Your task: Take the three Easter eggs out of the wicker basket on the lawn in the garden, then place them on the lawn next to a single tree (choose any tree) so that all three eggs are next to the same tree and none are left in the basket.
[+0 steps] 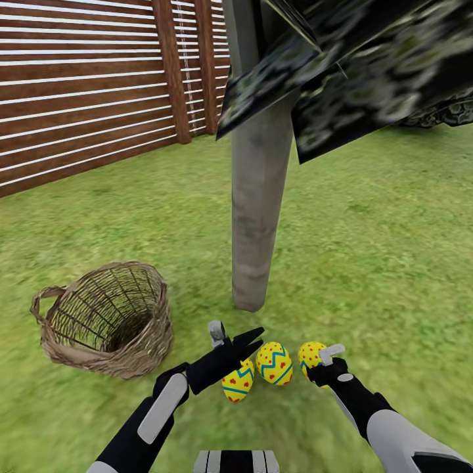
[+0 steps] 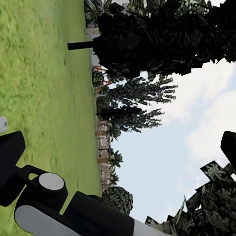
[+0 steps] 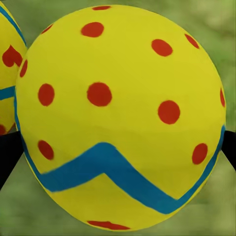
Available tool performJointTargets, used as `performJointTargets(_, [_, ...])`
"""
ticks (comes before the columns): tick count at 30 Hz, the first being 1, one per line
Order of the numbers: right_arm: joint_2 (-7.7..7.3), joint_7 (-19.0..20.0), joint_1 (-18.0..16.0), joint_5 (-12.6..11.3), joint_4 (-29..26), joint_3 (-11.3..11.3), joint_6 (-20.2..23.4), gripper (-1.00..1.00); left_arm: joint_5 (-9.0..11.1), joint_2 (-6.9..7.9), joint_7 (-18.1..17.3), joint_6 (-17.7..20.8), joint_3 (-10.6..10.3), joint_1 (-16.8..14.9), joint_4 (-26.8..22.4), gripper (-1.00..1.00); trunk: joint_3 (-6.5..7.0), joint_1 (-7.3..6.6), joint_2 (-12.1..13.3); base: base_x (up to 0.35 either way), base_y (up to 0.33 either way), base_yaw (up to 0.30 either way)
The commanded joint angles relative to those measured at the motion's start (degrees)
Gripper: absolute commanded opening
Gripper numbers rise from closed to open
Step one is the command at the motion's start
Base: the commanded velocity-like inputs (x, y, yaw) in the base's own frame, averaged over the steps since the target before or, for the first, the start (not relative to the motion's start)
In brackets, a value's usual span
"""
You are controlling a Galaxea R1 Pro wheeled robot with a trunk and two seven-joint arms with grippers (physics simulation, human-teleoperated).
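Note:
Three Easter eggs sit low in the head view, in a row on the lawn (image 1: 387,263) near the foot of the tree (image 1: 257,217). The left egg (image 1: 238,383) lies partly under my left gripper (image 1: 236,341), which is open and holds nothing; its fingers (image 2: 11,164) stand wide apart. The middle egg (image 1: 274,363) rests free on the grass. My right gripper (image 1: 323,362) is shut on the right egg (image 1: 310,356), whose yellow shell (image 3: 118,118) sits between the dark fingers (image 3: 9,152). The wicker basket (image 1: 105,318) stands to the left, with no egg visible inside.
A brown slatted fence (image 1: 85,92) runs along the back left. Dark leaf planes (image 1: 355,72) hang low around the trunk. Open grass spreads to the right of the tree. More trees and bushes (image 2: 142,49) stand across the garden.

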Motion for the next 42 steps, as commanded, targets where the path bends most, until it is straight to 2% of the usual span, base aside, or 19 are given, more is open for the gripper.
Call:
performJointTargets(1, [0.03, 0.1, 0.0, 0.4, -0.1, -0.4, 0.2, -1.00, 0.5, 0.01, 0.0, 0.4, 0.0, 0.0, 0.0, 1.00, -0.04, -0.01, 0.0, 0.000, 0.000, 0.000])
performJointTargets(11, [0.11, 0.1, 0.0, 0.5, -0.1, -0.4, 0.2, -1.00, 0.8, -0.01, 0.2, 0.3, 0.1, 0.0, 0.1, 1.00, -0.04, -0.01, 0.0, 0.205, -0.154, 0.245])
performJointTargets(17, [0.06, 0.1, 0.0, 0.4, -0.1, -0.4, 0.2, -1.00, 0.8, 0.02, -0.2, 0.1, 0.0, 0.0, 0.1, 1.00, -0.04, -0.01, 0.0, 0.013, -0.006, 0.044])
performJointTargets(42, [0.03, 0.1, 0.0, 0.1, -0.3, -0.5, 0.6, -1.00, 0.5, -0.06, 0.1, 0.0, 0.0, 0.0, 0.1, 1.00, -5.58, 0.63, -0.3, 0.000, 0.000, 0.000])
